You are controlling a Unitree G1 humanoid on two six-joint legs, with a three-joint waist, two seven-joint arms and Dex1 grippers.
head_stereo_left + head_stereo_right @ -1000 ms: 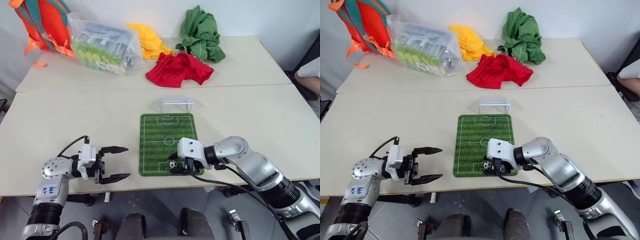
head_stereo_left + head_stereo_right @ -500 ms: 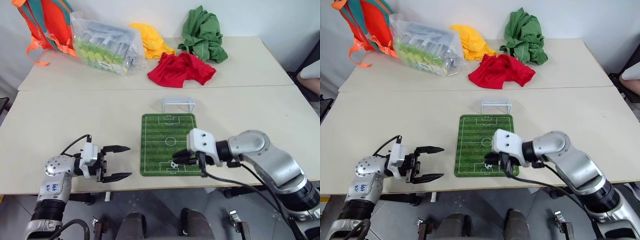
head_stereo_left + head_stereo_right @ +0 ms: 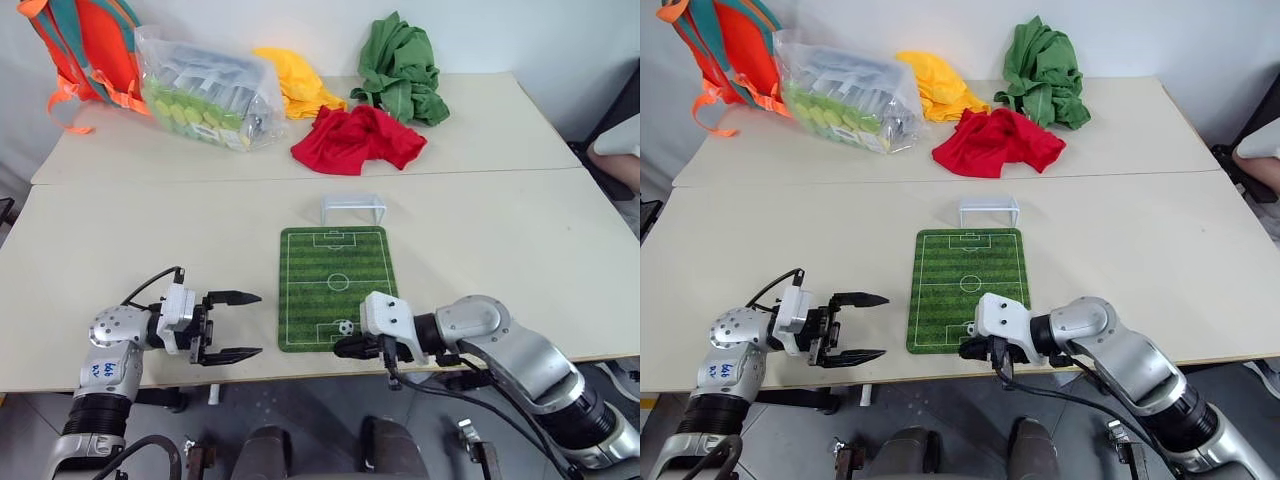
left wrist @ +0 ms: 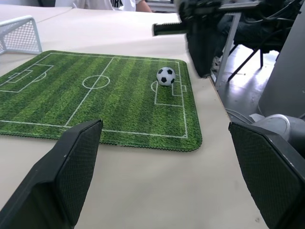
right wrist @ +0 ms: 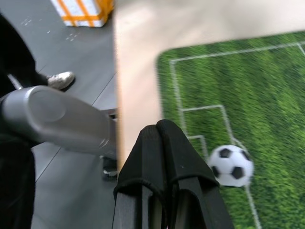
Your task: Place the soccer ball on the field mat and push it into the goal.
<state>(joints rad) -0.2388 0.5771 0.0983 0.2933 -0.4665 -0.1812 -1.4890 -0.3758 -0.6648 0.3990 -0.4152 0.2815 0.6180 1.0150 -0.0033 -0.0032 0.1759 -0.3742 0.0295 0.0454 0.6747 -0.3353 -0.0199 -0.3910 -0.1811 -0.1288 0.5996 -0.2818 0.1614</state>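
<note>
While the ball sits free on the mat, near the mat's near edge in the small penalty box, the right pincer hangs just beside it at that edge, its two black fingers pressed together with nothing between them. From the right wrist view the closed fingers point past the mat's corner, with the ball a little to one side of their tips and not touching them.

At the far end of the mat stands the goal, resting on the desk just beyond the mat's short edge, its mouth facing the pitch. Ball and goal are well apart, at opposite ends of the mat.

Off to the left of the mat, the left pincer is held level and aimed toward the mat, its fingers spread wide and holding nothing. Its wrist view looks between those fingers across the mat to the ball.

On the farther desk lie a red cloth, a green cloth, a yellow cloth, a clear bag of green and white packs, and an orange backpack.
</note>
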